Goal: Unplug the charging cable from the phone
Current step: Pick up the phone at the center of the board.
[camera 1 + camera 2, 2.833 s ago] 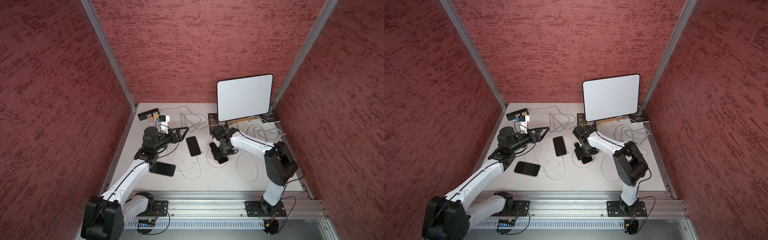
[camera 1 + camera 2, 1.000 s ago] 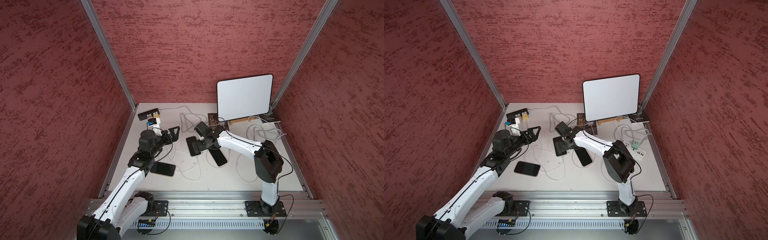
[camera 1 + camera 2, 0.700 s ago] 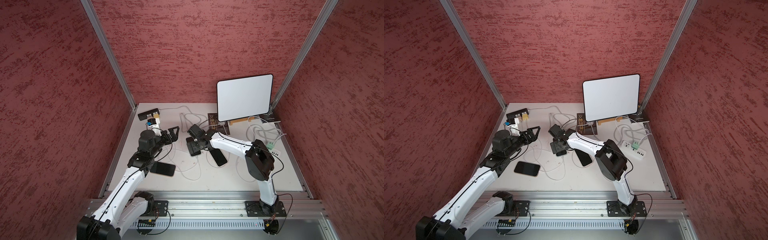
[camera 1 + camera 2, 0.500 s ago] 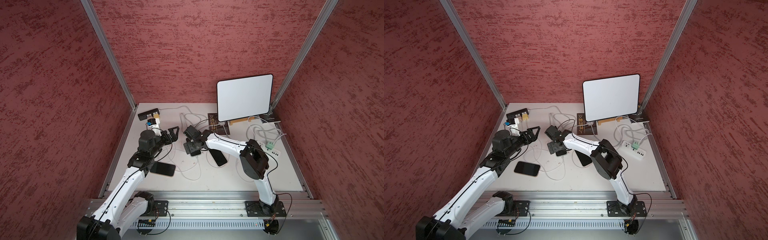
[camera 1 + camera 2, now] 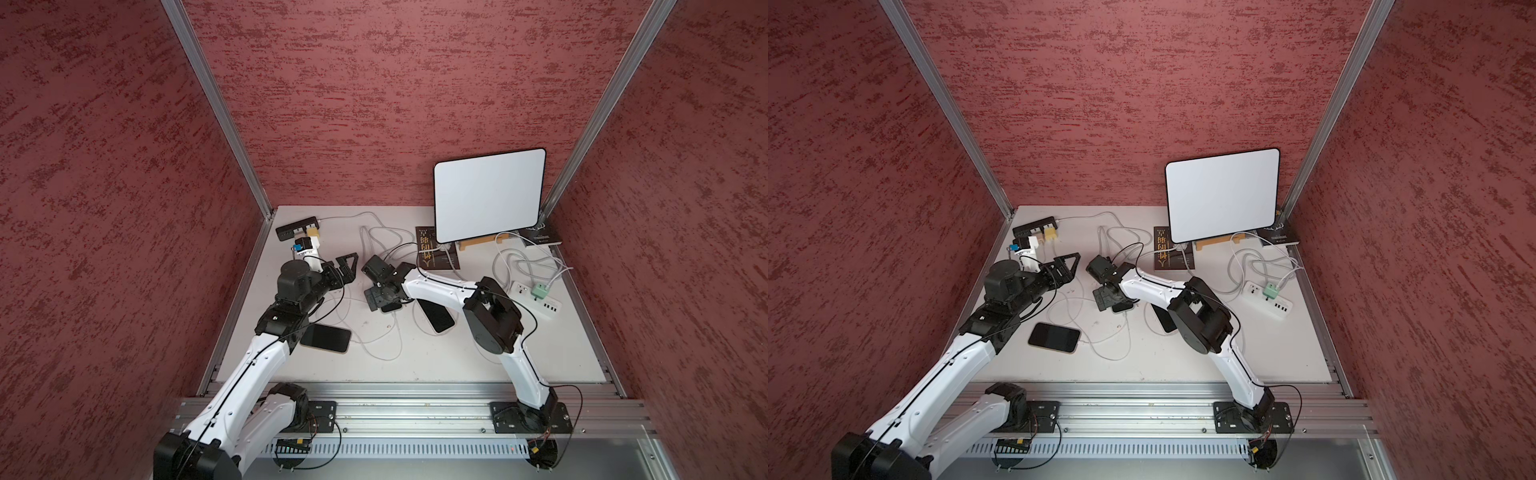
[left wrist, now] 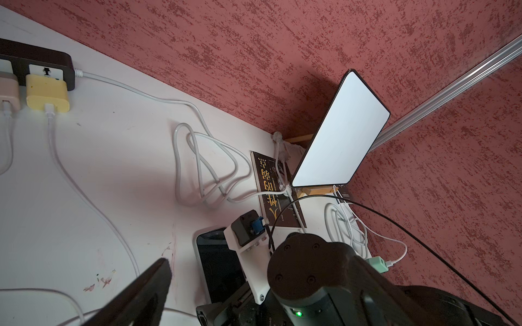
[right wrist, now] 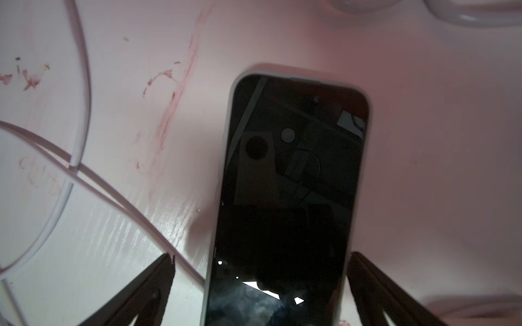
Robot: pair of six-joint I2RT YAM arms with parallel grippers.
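A dark phone (image 7: 293,183) in a pale case lies screen up in the middle of the white table. My right gripper (image 7: 261,259) is open and low over it, one finger on each long side; whether they touch the case does not show. In both top views that gripper (image 5: 380,297) (image 5: 1106,297) covers most of the phone (image 5: 392,307). A white charging cable (image 7: 127,209) runs past one side of it, and its plug is hidden. My left gripper (image 5: 347,266) (image 5: 1069,266) hangs open just left of it, holding nothing. Both of its fingers (image 6: 158,276) show in the left wrist view.
Two more dark phones lie near: one (image 5: 326,337) front left, one (image 5: 436,316) under my right forearm. White cable loops (image 5: 384,358) cross the table. A white tablet (image 5: 488,195) on a stand, a black booklet (image 5: 436,253), a black power strip (image 5: 297,226) and a white power strip (image 5: 536,297) line the back and right.
My right arm has swung left, off the right-hand phone, and come down over the middle phone with its fingers astride it. The left arm has drawn back slightly and now holds still.
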